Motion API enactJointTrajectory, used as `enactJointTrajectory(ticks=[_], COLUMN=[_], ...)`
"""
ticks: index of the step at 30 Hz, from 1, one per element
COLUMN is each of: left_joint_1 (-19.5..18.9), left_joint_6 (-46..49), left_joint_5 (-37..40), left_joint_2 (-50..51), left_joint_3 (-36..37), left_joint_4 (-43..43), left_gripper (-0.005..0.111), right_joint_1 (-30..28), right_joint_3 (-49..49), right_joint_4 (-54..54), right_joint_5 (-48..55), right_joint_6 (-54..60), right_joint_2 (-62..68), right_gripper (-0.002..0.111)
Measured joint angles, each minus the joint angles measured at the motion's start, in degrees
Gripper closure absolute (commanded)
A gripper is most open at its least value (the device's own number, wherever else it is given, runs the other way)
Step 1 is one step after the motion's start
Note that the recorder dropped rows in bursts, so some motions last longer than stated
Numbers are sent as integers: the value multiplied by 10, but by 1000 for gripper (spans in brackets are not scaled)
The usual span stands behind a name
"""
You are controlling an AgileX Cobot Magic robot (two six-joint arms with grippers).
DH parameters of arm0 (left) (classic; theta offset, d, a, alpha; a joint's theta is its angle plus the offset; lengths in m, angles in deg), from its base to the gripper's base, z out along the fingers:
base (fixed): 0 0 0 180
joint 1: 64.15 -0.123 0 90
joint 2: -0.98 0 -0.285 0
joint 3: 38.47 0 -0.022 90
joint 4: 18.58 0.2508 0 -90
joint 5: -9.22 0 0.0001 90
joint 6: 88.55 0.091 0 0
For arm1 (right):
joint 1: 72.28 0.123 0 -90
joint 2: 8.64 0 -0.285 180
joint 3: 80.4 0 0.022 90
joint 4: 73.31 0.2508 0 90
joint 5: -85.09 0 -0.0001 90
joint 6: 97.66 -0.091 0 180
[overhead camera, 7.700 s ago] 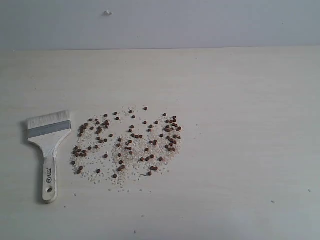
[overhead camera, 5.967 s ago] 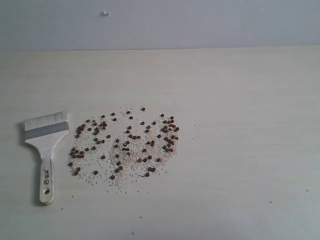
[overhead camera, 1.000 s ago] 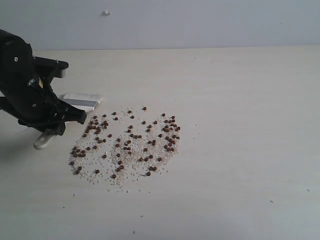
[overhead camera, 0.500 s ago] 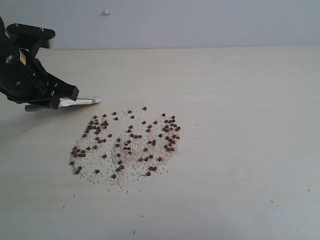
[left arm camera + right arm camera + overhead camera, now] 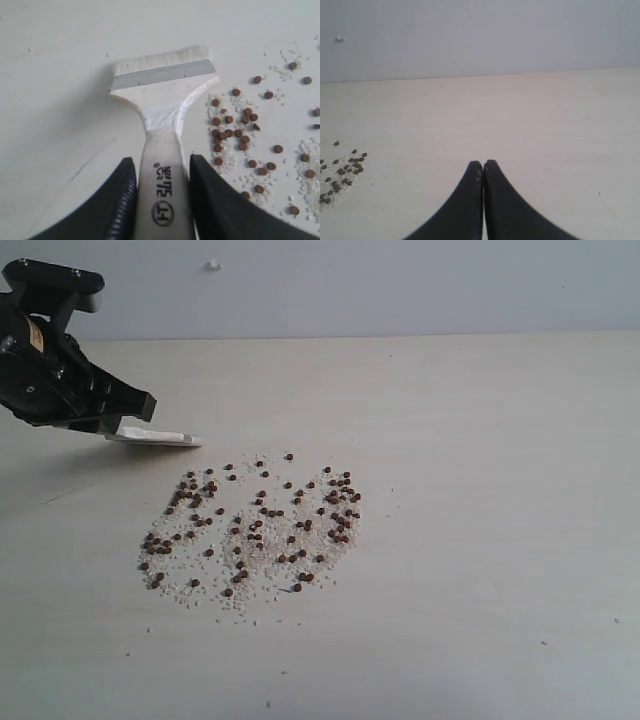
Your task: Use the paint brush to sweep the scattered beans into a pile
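My left gripper (image 5: 110, 420) (image 5: 161, 162) is shut on the pale wooden handle of the paint brush (image 5: 162, 100), whose silver band and whitish bristles (image 5: 160, 437) point toward the back of the table. In the exterior view the brush hangs just above the table at the far left of the scatter. The beans (image 5: 255, 523) lie spread in a loose patch mixed with pale grit, and some of them (image 5: 235, 125) show beside the brush head. My right gripper (image 5: 483, 162) is shut and empty, above bare table; it does not show in the exterior view.
The pale wooden table (image 5: 480, 490) runs to a grey wall (image 5: 400, 285) at the back. A few beans (image 5: 342, 170) show at the edge of the right wrist view. Small specks dot the table near the front.
The left arm came in and took hold of the brush, which lay flat at the left. Then it lifted and turned it, bristles toward the back of the table. The beans have not moved.
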Motion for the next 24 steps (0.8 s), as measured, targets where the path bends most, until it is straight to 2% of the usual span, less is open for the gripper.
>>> enactJointTrajectory(ticks=[16,20,24], left_joint_1=[0,0,0], left_joint_6=[0,0,0], left_joint_5=[-6,-4,0], left_joint_2=[-6,-6,-6], left_joint_3=[0,0,0], left_joint_4=[15,16,16], left_gripper=[107,107,107], right_joint_1=[0,0,0], right_joint_3=[0,0,0], right_joint_4=[-8,6,21], right_joint_5=[-4,-54,-176], right_joint_6=[0,4,5], right_joint_2=[0,0,0], right_gripper=[108,108,108])
